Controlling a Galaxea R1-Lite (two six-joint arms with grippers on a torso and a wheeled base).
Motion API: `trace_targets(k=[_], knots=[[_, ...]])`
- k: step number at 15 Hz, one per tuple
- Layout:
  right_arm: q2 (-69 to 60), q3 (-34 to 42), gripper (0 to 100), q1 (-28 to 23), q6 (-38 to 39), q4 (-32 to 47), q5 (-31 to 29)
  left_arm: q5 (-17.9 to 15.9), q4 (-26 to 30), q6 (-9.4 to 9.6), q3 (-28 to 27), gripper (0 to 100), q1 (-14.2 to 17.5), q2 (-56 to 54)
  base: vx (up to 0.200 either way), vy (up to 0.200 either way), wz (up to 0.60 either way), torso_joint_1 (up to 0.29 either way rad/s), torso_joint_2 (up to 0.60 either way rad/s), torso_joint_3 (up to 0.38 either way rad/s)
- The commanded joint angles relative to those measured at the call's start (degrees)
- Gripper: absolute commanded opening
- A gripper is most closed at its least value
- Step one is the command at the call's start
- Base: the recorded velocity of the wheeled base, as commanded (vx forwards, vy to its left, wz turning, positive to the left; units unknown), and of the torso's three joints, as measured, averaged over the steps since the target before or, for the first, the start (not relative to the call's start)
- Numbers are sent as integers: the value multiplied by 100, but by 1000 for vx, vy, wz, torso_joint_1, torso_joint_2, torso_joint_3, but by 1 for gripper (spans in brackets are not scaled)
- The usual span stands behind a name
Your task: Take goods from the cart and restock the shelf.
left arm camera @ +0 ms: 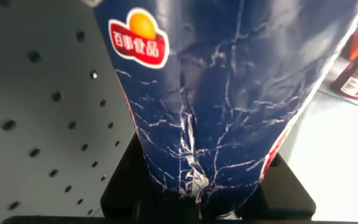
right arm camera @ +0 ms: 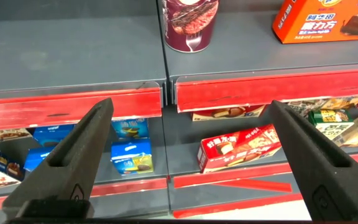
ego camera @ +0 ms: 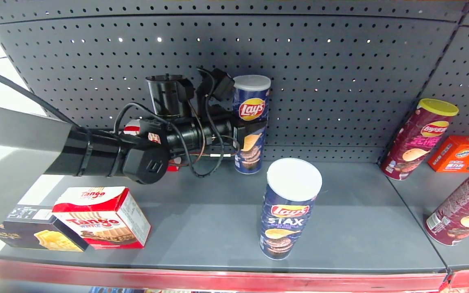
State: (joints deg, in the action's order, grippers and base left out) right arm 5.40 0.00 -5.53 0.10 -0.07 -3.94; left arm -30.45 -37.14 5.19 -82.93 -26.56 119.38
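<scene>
A dark blue chip can [ego camera: 251, 122] with a white lid stands upright at the back of the grey shelf [ego camera: 352, 219], close to the pegboard wall. My left gripper [ego camera: 246, 136] is shut on its lower half, coming in from the left. In the left wrist view the can's blue wall [left arm camera: 229, 106] sits between the dark pads [left arm camera: 126, 186]. Whether its base rests on the shelf I cannot tell. A second blue can [ego camera: 289, 207] stands upright nearer the front. My right gripper [right arm camera: 191, 106] is open and holds nothing, facing the red shelf edge [right arm camera: 260, 87].
A red-and-white wafer box [ego camera: 102, 217] and a black box [ego camera: 35, 234] lie at the front left. On the neighbouring shelf to the right, two maroon cans [ego camera: 415, 140] [ego camera: 462, 209] stand beside an orange box [ego camera: 460, 154]. Lower shelves hold snack boxes [right arm camera: 241, 146].
</scene>
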Motion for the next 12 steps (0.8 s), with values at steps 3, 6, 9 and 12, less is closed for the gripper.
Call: trace_targets(k=[3, 6, 9, 12], knots=[[22, 0, 100, 0, -1, -1, -2, 13, -258, -53, -4, 0, 2, 305, 0, 0, 0, 0, 0, 0], [22, 0, 100, 0, -1, -1, -2, 13, -302, -45, -30, 0, -24, 428, 0, 0, 0, 0, 0, 0], [22, 0, 100, -9, -1, -1, -2, 13, -399, -53, -127, 0, -112, 560, 0, 0, 0, 0, 0, 0], [22, 0, 100, 0, -1, -1, -2, 13, -399, -53, -162, 0, -147, 639, 0, 0, 0, 0, 0, 0]])
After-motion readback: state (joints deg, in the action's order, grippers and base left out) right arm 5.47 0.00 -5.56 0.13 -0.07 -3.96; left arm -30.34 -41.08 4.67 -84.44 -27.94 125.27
